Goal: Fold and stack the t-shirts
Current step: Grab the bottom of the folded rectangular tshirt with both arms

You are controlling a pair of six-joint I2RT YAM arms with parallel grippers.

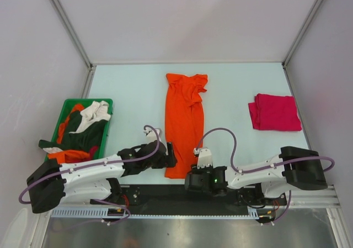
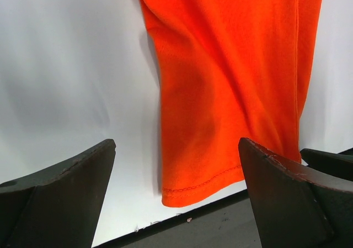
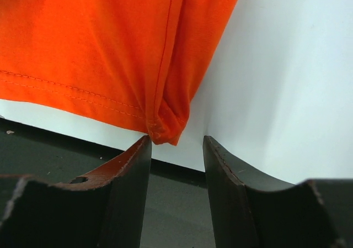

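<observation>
**Top external: left tool [image 1: 171, 154] and right tool [image 1: 202, 156] at near hem of orange t-shirt [image 1: 185, 121]**

Left tool: spread to its widest, nothing between fingers, just left of hem's near left corner.
Right tool: about half spread, narrow gap, nothing clamped. Hem's near right corner just ahead of fingertips.
Orange t-shirt: long strip flat on surface [image 1: 132, 93], centre, near hem at front edge, far end rumpled.
Further out, left: green bin [image 1: 71, 101] with heaped t-shirts [image 1: 83, 135], cream, dark green and orange.
Further out, right: magenta-red t-shirt [image 1: 274, 112], folded, well apart.
</observation>
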